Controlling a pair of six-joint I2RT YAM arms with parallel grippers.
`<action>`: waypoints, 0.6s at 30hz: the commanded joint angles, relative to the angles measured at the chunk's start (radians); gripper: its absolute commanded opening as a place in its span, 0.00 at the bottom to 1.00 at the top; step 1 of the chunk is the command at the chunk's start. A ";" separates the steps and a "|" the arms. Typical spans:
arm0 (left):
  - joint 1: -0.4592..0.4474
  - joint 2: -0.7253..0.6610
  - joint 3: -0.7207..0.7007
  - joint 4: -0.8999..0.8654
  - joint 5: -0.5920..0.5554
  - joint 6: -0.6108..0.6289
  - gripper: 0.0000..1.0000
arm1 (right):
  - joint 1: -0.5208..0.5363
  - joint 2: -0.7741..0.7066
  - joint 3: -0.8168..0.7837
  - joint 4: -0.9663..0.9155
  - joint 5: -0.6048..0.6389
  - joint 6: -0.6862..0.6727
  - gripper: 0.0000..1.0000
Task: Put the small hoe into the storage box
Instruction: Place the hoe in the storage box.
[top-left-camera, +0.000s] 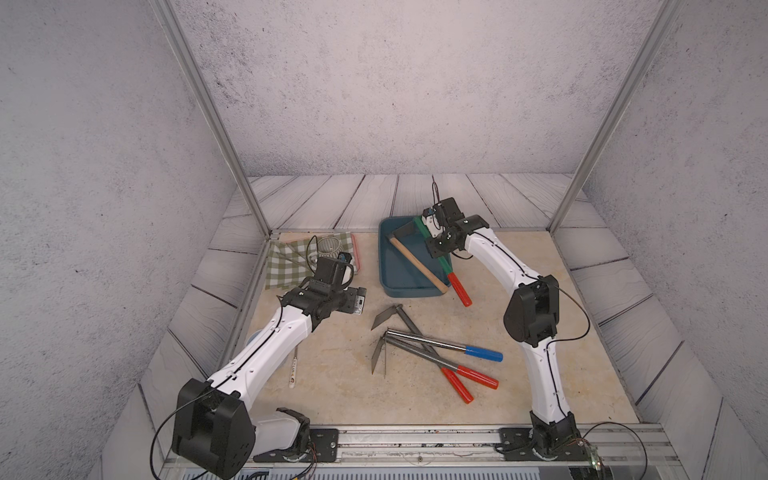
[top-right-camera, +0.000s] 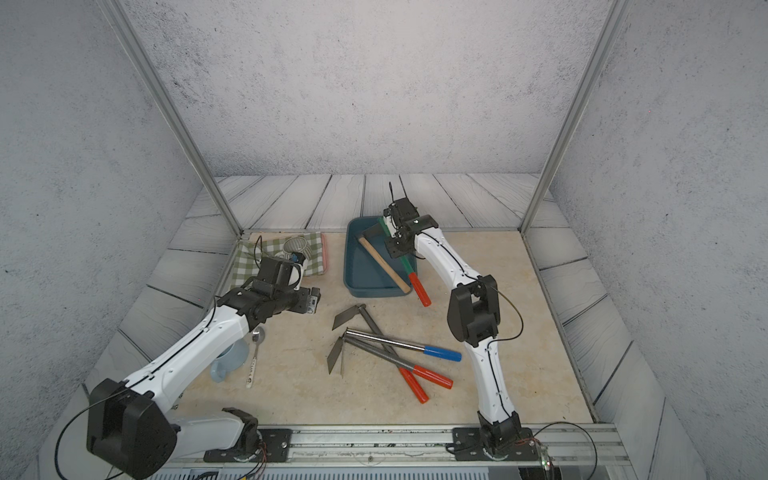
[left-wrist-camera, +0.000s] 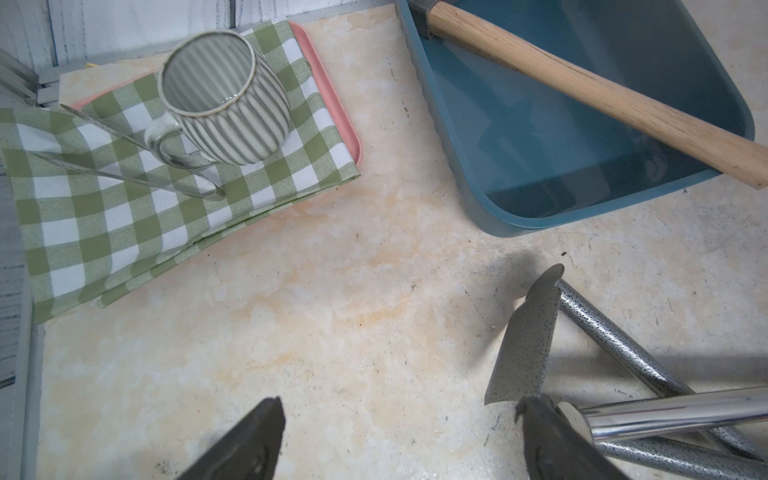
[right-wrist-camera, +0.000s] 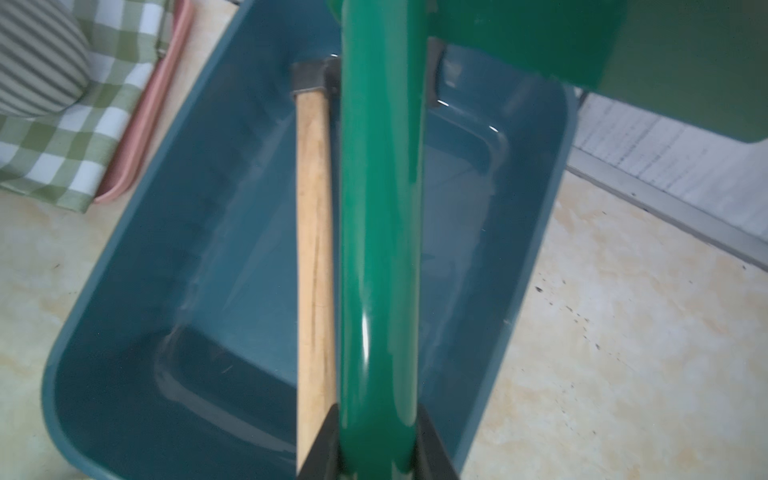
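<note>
1. The small hoe (top-left-camera: 446, 268), green-shafted with a red grip, is clamped at its shaft between the right fingers (right-wrist-camera: 432, 453).
2. It is held over the storage box (top-left-camera: 411, 292), along the 3 o'clock side, with the red grip jutting past the rim at 5 o'clock.
3. A wooden-handled hoe (top-left-camera: 417, 264) is laid inside the box, its handle end propped on the 5 o'clock corner.
4. The left fingers (left-wrist-camera: 249, 444) are spread apart and empty above the worktop (top-left-camera: 332, 374), at 8 o'clock of the box.
5. Three more hoes (top-left-camera: 432, 341) are piled at 6 o'clock of the box.
</note>
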 joint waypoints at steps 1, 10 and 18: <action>-0.010 0.006 0.001 -0.019 -0.003 0.014 0.92 | 0.007 0.012 0.075 -0.003 0.002 -0.041 0.06; -0.014 0.006 0.001 -0.019 -0.006 0.017 0.92 | 0.008 0.094 0.156 -0.042 -0.029 -0.048 0.10; -0.022 0.007 0.001 -0.022 -0.009 0.020 0.91 | 0.010 0.148 0.212 -0.053 -0.007 -0.060 0.17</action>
